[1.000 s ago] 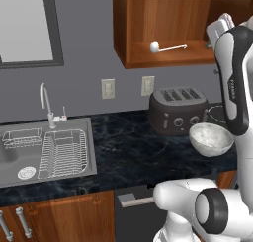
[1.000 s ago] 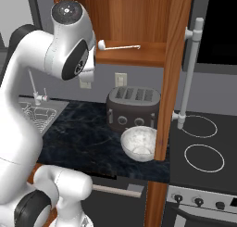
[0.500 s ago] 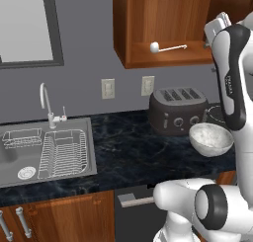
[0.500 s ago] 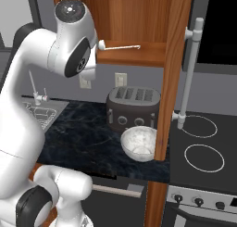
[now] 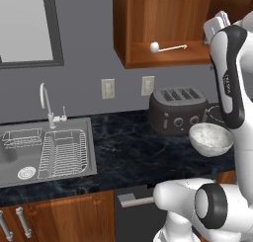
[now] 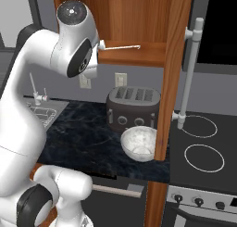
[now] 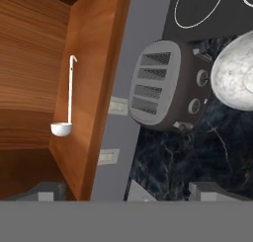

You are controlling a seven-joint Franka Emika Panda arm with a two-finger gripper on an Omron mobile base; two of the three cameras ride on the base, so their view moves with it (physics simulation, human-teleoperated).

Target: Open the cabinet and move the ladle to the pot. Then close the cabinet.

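The cabinet (image 5: 129, 23) stands open, its door (image 6: 172, 68) swung out edge-on with the long silver handle (image 6: 189, 73) facing right. The ladle (image 5: 168, 48) lies on the cabinet's bottom shelf, whitish bowl end to the left, also seen as the ladle (image 6: 119, 47). In the hand view the ladle (image 7: 66, 100) rests on the shelf (image 7: 29, 73), ahead and to the left of my gripper (image 7: 128, 194). The gripper is open with nothing between its fingertips (image 7: 47, 191). It is in front of the open cabinet, apart from the ladle. The pot is out of view.
A dark toaster (image 6: 133, 108) and a white speckled bowl (image 6: 139, 142) sit on the black counter (image 5: 128, 152) below the cabinet. The stove top (image 6: 203, 149) lies right of the open door. A sink with a dish rack (image 5: 62, 152) is at the left.
The arm's upper joints have shifted slightly toward the cabinet. The ladle and the door have not moved, and the gripper stays open.
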